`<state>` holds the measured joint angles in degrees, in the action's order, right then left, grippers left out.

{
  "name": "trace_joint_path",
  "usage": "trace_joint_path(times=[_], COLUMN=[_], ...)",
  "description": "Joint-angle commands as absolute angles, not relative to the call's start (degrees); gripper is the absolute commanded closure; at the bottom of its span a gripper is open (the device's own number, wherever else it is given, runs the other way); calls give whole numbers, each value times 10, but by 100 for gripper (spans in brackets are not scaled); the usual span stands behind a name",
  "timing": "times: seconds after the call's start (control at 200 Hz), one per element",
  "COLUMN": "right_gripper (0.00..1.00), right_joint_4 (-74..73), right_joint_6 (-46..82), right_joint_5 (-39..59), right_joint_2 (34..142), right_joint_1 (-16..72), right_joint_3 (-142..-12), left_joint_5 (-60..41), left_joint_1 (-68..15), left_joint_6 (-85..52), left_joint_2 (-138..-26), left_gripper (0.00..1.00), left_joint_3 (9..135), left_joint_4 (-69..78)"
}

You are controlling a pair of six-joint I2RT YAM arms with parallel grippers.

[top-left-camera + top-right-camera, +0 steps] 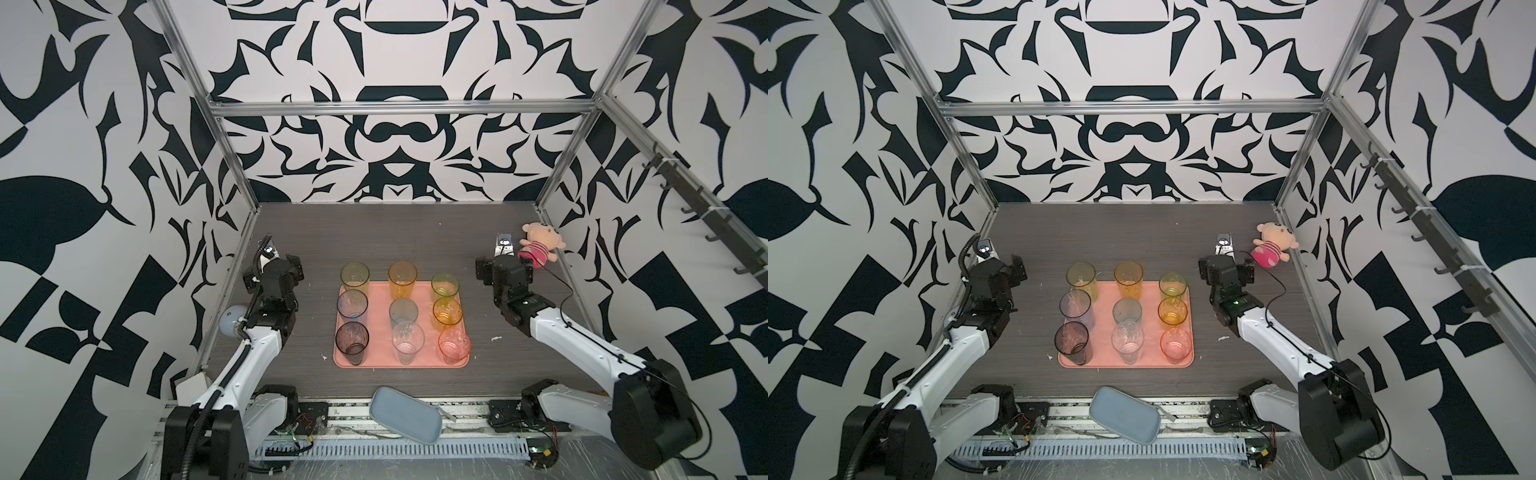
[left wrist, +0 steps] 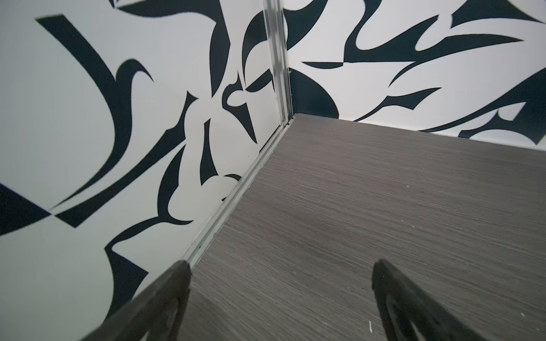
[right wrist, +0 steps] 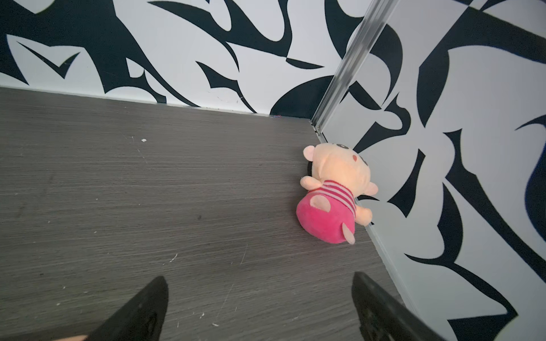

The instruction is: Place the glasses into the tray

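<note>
Nine tinted see-through glasses, upright, three rows, salmon-pink tray

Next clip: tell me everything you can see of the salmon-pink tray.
The tray is a flat salmon-pink rectangle with rounded corners and a low raised rim. It looks like plain matte plastic. It lies level on the dark wood-grain table, about midway between the two arms. Nine see-through glasses stand upright on it in three rows of three, the far row right at its far rim. Nothing else touches it.
</note>
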<state>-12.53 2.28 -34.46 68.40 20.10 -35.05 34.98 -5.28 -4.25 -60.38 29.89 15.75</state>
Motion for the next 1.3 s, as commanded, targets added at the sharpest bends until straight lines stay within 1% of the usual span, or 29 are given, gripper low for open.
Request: trace_joint_path(times=[0.0, 0.12, 0.3, 0.49, 0.635, 0.735, 0.795, 0.95, 1.045, 1.135, 1.295], right_gripper=[0, 0, 0, 0, 1, 1, 1, 1, 1, 0, 0], right_joint_4=[-215, -246, -346, -368, -471, -524, -548, -547, -559, -576, -583], right_joint_6=[12, 10, -14, -36, -51, -55, -61, -65, -57, -45, -21], right_joint_5=[-354, -358, -365, -368, -370, -359, -350, -336, -314, -250, -195], right_joint_2=[707, 741, 771, 811, 846, 860, 868, 876, 872, 864, 883], right_joint_1=[191, 182, 175, 172, 172, 172, 172, 171, 160, 134, 103], right_joint_3=[-331, -320, -275, -272, -232, -209, -202, -205, -194, -176, -171], left_joint_5=[322, 313, 282, 268, 251, 231, 224, 185, 169, 181, 197], left_joint_1=[-36, -28, -15, -2, 4, 9, 9, 10, 10, 10, 9], left_joint_6=[-81, -80, -74, -87, -85, -84, -83, -72, -63, -68, -71], left_joint_2=[-632, -669, -717, -777, -804, -825, -844, -871, -877, -882, -888], left_gripper=[1, 1, 1, 1, 0, 0, 0, 1, 0, 1, 0], left_joint_3=[278, 263, 246, 248, 249, 232, 230, 208, 186, 172, 181], left_joint_4=[225, 265, 314, 337, 369, 436, 451, 519, 562, 593, 583])
